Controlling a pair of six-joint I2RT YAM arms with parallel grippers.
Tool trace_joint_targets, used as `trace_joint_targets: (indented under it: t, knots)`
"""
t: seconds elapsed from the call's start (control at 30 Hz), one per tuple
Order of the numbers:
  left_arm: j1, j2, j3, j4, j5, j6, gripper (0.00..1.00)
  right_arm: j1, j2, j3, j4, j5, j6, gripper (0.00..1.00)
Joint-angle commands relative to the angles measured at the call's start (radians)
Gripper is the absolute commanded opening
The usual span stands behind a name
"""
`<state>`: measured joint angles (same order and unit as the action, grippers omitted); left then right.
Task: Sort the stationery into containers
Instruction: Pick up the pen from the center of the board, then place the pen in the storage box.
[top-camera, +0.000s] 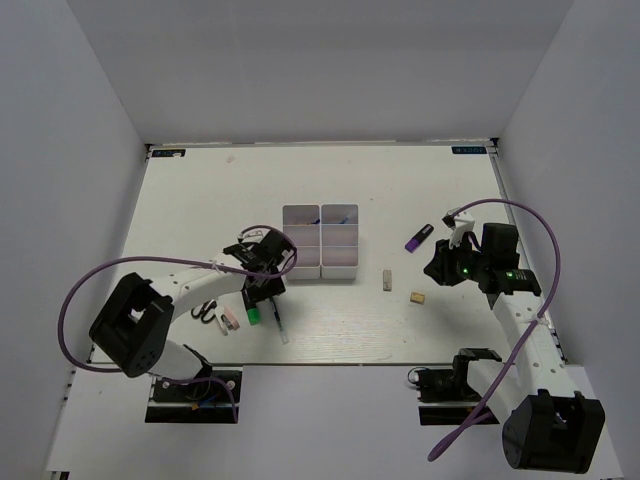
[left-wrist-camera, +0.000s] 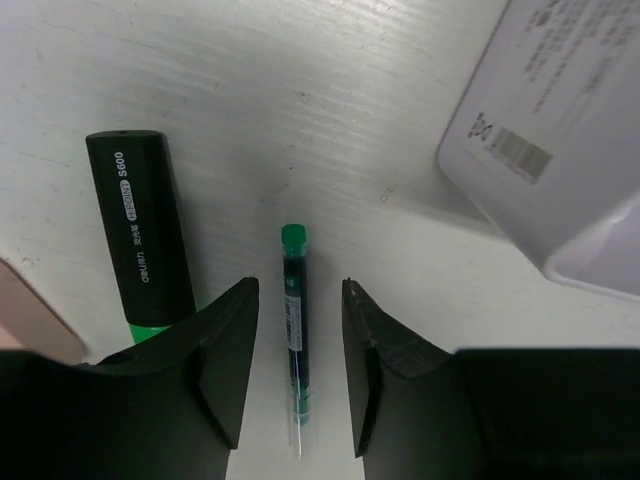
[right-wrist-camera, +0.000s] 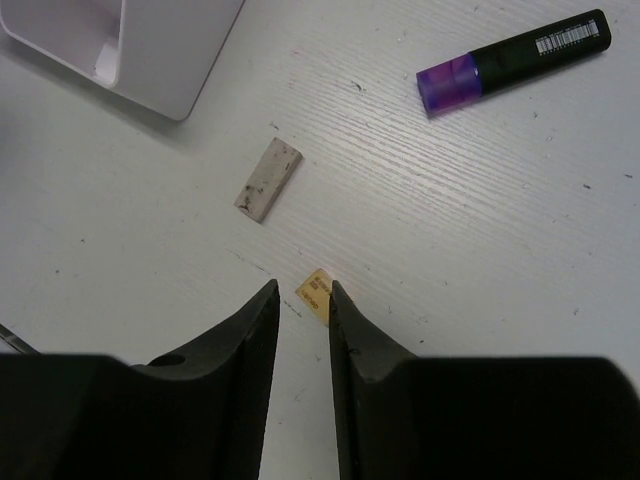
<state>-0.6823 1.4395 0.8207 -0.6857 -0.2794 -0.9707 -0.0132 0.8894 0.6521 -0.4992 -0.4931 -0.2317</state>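
The containers (top-camera: 320, 242) are a white block of six bins at mid-table. My left gripper (left-wrist-camera: 300, 284) hangs open over a thin green-capped pen (left-wrist-camera: 293, 320) that lies on the table between its fingers, untouched. Left of it lie a black green-tipped marker (left-wrist-camera: 145, 235) and a pink piece (left-wrist-camera: 30, 315). My right gripper (right-wrist-camera: 301, 286) is open by a narrow gap and holds nothing. The tiny tan block (right-wrist-camera: 314, 295) lies just past its tips, partly hidden by the right finger. A grey stick (right-wrist-camera: 268, 180) and a purple-black marker (right-wrist-camera: 510, 50) lie farther off.
A corner of the bins (left-wrist-camera: 560, 130) stands close to the right of my left gripper. A small black item (top-camera: 205, 310) lies left of the pink piece (top-camera: 231, 318). Something dark blue shows inside a far bin (top-camera: 315, 218). The table's near edge (top-camera: 320, 362) runs just on my side of the pen (top-camera: 280, 325).
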Motion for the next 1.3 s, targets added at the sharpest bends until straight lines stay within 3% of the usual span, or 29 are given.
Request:
trace_joint_targets:
  t: [0.0,0.23,0.33,0.43,0.47,0.53,0.6,0.7,0.73,0.83,0.9,0.93,0.97,1.0,1.1,1.27]
  knots:
    - [0.004,0.013,-0.022,0.049,0.031,-0.046,0.49,-0.005,-0.007,0.027,0.016,0.005,0.005,0.3]
    - [0.006,0.056,-0.04,0.08,0.045,-0.053,0.46,-0.004,-0.009,0.029,0.013,0.007,0.005,0.3]
    - [0.007,0.081,-0.043,0.083,0.042,-0.059,0.4,-0.004,-0.01,0.03,0.014,0.007,0.005,0.3]
    - [0.007,0.101,-0.046,0.081,0.049,-0.06,0.21,-0.005,-0.01,0.03,0.014,0.008,0.006,0.3]
    - [0.006,0.099,-0.046,0.072,0.055,-0.059,0.1,-0.005,-0.013,0.03,0.014,0.01,0.008,0.3]
    - [0.006,0.073,-0.046,0.068,0.059,-0.049,0.02,-0.005,-0.014,0.03,0.014,0.008,0.006,0.32]
    - [0.001,0.052,-0.031,0.043,0.054,-0.03,0.0,-0.005,-0.017,0.032,0.016,0.005,0.009,0.32]
    - [-0.025,-0.029,0.027,-0.021,0.031,0.027,0.0,-0.004,-0.018,0.032,0.013,0.005,0.009,0.43]
    - [-0.057,-0.043,0.067,-0.037,0.028,0.039,0.0,-0.004,-0.017,0.032,0.01,0.002,0.008,0.55]
    - [-0.118,-0.106,0.176,-0.074,0.022,0.136,0.0,-0.004,-0.023,0.034,0.011,0.001,0.008,0.61]
    - [-0.141,-0.134,0.222,-0.049,0.0,0.206,0.0,-0.002,-0.021,0.034,0.013,-0.005,0.009,0.42]
    - [-0.17,-0.137,0.28,-0.005,-0.004,0.308,0.0,-0.002,-0.02,0.032,0.01,-0.007,0.009,0.28]
    - [-0.177,-0.136,0.294,0.049,-0.021,0.34,0.0,-0.004,-0.021,0.032,0.011,-0.007,0.009,0.06]
    - [-0.183,-0.13,0.329,0.069,-0.03,0.364,0.0,-0.002,-0.023,0.034,0.013,-0.006,0.011,0.01]
    - [-0.187,-0.094,0.356,0.279,-0.041,0.556,0.0,-0.004,-0.023,0.029,0.022,0.008,0.014,0.0]
    - [-0.197,-0.024,0.288,0.798,0.052,1.035,0.0,-0.004,-0.027,0.027,0.021,0.013,0.015,0.03]
